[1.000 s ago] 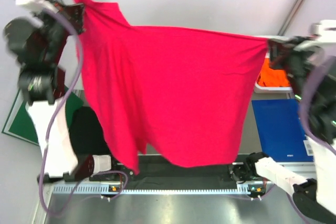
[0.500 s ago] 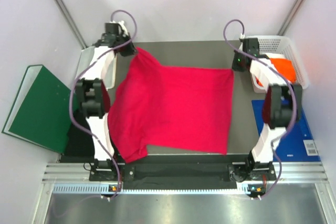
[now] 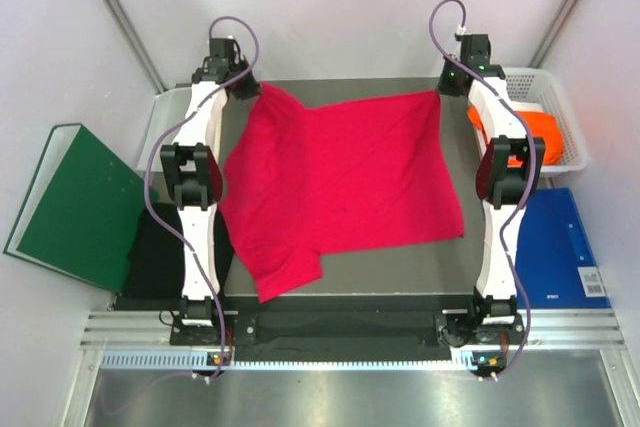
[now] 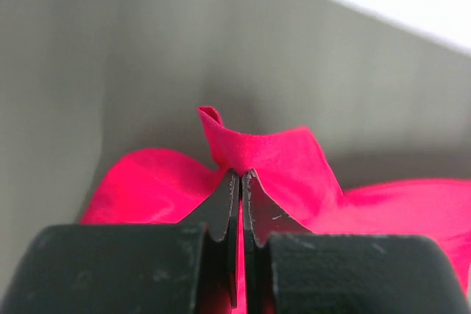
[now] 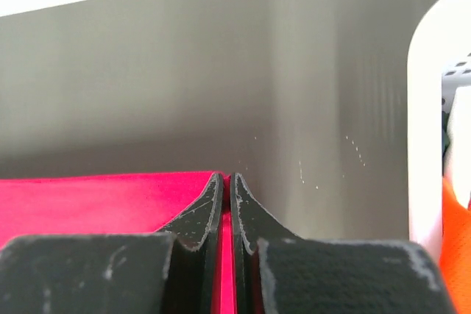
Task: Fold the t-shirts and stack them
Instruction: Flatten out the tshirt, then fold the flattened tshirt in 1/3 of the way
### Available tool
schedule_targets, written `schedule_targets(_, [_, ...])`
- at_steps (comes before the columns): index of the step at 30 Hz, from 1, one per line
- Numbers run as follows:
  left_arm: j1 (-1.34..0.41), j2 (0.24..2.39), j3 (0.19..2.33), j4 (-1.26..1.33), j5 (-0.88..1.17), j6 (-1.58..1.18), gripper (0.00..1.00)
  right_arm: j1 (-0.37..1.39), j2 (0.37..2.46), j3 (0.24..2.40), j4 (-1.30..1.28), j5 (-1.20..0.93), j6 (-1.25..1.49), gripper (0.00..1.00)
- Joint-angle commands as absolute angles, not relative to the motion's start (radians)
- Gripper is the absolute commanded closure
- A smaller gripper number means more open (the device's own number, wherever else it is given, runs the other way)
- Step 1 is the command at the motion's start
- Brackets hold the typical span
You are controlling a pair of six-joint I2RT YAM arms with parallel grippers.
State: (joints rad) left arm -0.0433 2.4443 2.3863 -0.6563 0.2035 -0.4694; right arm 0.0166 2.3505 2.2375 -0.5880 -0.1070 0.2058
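Note:
The crimson-pink t-shirt (image 3: 340, 182) lies spread on the grey table, one sleeve hanging toward the near left. My left gripper (image 3: 252, 90) is shut on its far left corner, with cloth bunched past the fingertips in the left wrist view (image 4: 257, 148). My right gripper (image 3: 441, 90) is shut on its far right corner, where the cloth (image 5: 96, 200) lies flat left of the fingers. The orange t-shirt (image 3: 520, 132) sits in the white basket (image 3: 555, 107) at the right. The black t-shirt (image 3: 155, 247) lies at the table's left edge.
A dark green binder (image 3: 65, 202) lies off the table to the left. A blue board (image 3: 555, 247) lies at the near right. The basket's white rim (image 5: 430, 108) stands just right of my right gripper. The grey table (image 3: 350, 87) ends at the white back wall.
Both arms have swung from high near the camera down to the table's far edge, laying the hanging shirt flat. Since half a second ago the shirt's far edge has been pulled farther back.

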Motion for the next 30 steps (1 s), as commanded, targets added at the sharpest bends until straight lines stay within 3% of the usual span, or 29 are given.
schedule_targets(1, [-0.020, 2.421, 2.497, -0.603, 0.132, -0.546, 1.00, 0.008, 2.346, 2.258, -0.592, -0.104, 0.239, 1.00])
schedule_targets(8, [-0.009, 2.375, 2.435, -0.643, 0.242, -0.538, 1.00, 0.008, 2.289, 2.137, -0.597, -0.126, 0.265, 1.00])
schedule_targets(19, [-0.011, 2.093, 1.984, -0.664, 0.258, -0.551, 1.00, 0.008, 2.120, 1.896, -0.627, -0.140, 0.259, 1.00])
schedule_targets(30, [-0.014, 1.988, 1.893, -0.791, 0.224, -0.488, 1.00, 0.008, 2.085, 1.818, -0.673, -0.126, 0.261, 1.00])
